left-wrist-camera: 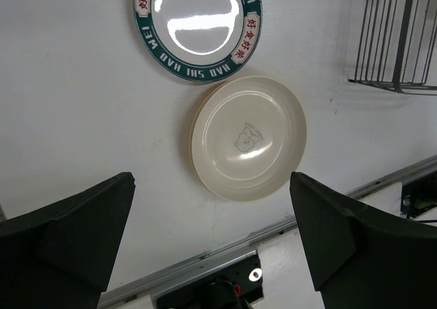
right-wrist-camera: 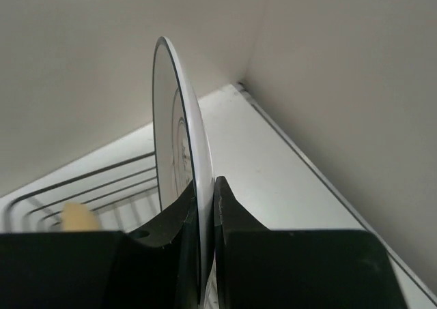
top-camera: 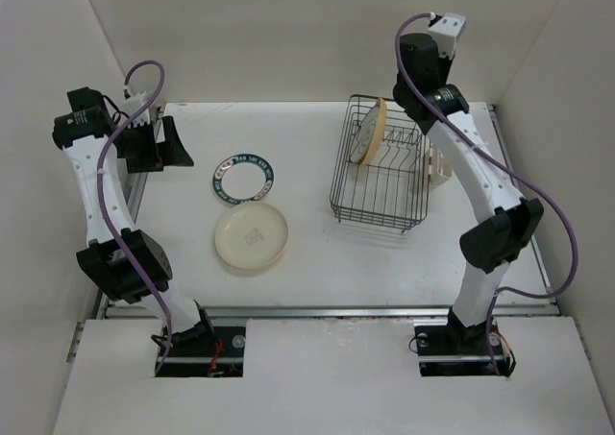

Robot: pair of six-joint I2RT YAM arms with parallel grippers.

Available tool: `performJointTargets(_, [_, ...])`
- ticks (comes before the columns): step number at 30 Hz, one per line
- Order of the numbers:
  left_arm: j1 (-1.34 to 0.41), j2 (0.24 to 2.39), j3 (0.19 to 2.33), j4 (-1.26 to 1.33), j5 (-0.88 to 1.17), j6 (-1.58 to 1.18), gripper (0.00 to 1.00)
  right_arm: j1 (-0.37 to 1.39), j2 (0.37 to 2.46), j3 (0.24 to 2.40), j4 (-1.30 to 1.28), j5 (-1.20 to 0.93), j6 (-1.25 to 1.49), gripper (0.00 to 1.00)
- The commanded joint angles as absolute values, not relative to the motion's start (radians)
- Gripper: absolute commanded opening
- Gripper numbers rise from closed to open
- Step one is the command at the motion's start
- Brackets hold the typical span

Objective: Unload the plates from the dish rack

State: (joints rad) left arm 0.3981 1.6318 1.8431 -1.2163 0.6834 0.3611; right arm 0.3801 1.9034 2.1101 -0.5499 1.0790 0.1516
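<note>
A white plate with a thin dark rim (right-wrist-camera: 179, 138) stands on edge over the dish rack (right-wrist-camera: 82, 186), and my right gripper (right-wrist-camera: 205, 187) is shut on its rim. From above, the right arm (top-camera: 452, 118) leans over the rack's (top-camera: 380, 181) back right, and a pale tan plate (top-camera: 369, 131) stands upright at the rack's back left. Two plates lie flat on the table: a white one with a green lettered rim (top-camera: 243, 179) (left-wrist-camera: 196, 26) and a pale yellow one (top-camera: 252, 235) (left-wrist-camera: 248, 137). My left gripper (top-camera: 163, 145) (left-wrist-camera: 212, 186) hangs open and empty at the back left.
A small beige holder (top-camera: 439, 166) is clipped to the rack's right side. White walls close in the table at the back and on both sides. A metal rail (top-camera: 327, 310) runs along the near edge.
</note>
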Motion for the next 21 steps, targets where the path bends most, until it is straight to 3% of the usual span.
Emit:
performJointTargets(1, [0.390, 1.601, 1.838, -1.200, 0.753, 0.354, 0.95, 0.491, 1.740, 2.081, -0.376, 0.777, 0.109, 0.00])
performJointTargets(5, [0.390, 1.623, 1.838, -1.177, 0.825, 0.318, 0.87, 0.566, 1.768, 2.019, -0.367, 0.222, 0.133, 0.00])
performJointTargets(7, [0.390, 1.641, 1.838, -1.177, 0.839, 0.307, 0.87, 0.586, 1.802, 1.990, -0.342, -0.130, 0.159, 0.00])
performJointTargets(11, [0.380, 1.651, 1.824, -1.177, 0.848, 0.316, 0.87, 0.595, 1.933, 1.986, -0.260, -0.586, 0.282, 0.00])
performJointTargets(16, [0.371, 1.651, 1.755, -1.166, 0.795, 0.353, 0.93, 0.629, 2.088, 1.987, -0.059, -0.865, 0.461, 0.00])
performJointTargets(21, [0.362, 1.712, 1.648, -1.141, 0.741, 0.376, 0.88, 0.673, 2.200, 1.983, 0.098, -0.978, 0.589, 0.00])
